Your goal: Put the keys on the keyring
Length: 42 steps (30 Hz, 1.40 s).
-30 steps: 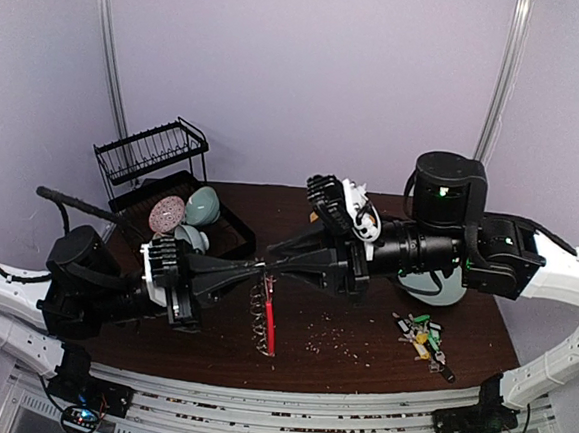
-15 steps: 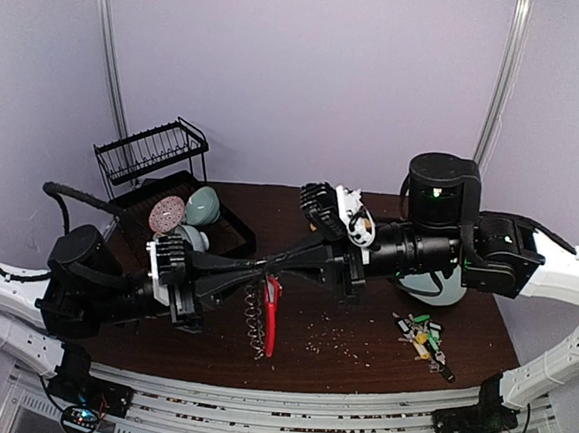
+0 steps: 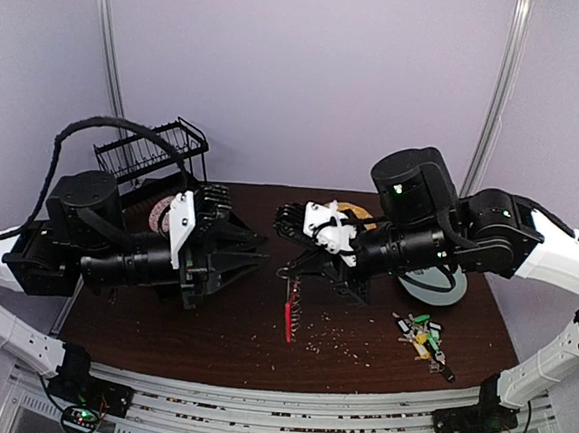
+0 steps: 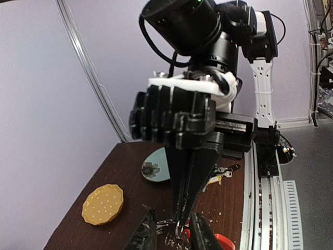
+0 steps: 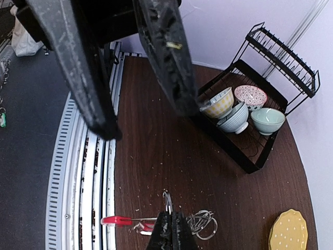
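Note:
The keyring point(image 3: 290, 315) hangs over the table's middle, its red arc and silver loops dangling. My right gripper point(image 3: 285, 272) is shut on one of its silver loops; the right wrist view shows the closed tips point(image 5: 170, 229) pinching a loop, with the keyring's red piece point(image 5: 117, 220) to the left. My left gripper point(image 3: 259, 257) stands open just left of it. In the left wrist view its fingers point(image 4: 143, 235) flank the right gripper's tip without touching the keyring point(image 4: 225, 241). The keys point(image 3: 422, 337) with coloured tags lie in a heap at the right front, also in the left wrist view point(image 4: 222, 176).
A black dish rack point(image 3: 149, 150) with bowls point(image 5: 237, 117) stands at the back left. A yellow dotted plate point(image 4: 103, 204) lies at the back and a teal flowered plate point(image 4: 155, 167) under the right arm. Crumbs are scattered over the dark table point(image 3: 359, 352).
My left gripper has opened, let go of the keyring and drawn back to the left. The right gripper has shut on a loop and carried the keyring slightly right.

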Tool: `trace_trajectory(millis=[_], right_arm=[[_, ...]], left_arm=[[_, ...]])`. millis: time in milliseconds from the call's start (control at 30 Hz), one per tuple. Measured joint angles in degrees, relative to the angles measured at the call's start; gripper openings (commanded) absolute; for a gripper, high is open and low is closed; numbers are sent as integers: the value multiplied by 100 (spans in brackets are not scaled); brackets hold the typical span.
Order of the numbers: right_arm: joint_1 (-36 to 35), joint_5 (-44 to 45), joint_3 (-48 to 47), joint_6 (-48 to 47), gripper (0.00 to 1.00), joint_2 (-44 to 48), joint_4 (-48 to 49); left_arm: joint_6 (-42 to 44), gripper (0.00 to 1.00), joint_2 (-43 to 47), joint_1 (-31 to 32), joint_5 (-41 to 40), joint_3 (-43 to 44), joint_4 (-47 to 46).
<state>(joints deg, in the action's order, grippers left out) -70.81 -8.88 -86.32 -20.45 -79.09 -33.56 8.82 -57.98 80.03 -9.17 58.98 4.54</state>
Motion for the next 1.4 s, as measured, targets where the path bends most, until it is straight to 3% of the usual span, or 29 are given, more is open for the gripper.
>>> trace_trajectory(millis=[200,400,633,1100,1400], right_arm=[[-20,-35,0,-107,0,2,-74],[-20,-142,2,-144,0,98,50],[-37,-240,2,-146,0,111,92],[-90,-361,2,-188,0,111,116],[-90,-363,24,-186,0,114,225]], left_arm=[[-234,22,-592,-24,131,745,1073],[-435,21,-643,-400,308,802,1508],[-511,22,-791,-498,457,804,1530],[-291,22,-398,-586,1694,702,1499],[-380,20,-651,-586,1128,745,1499]])
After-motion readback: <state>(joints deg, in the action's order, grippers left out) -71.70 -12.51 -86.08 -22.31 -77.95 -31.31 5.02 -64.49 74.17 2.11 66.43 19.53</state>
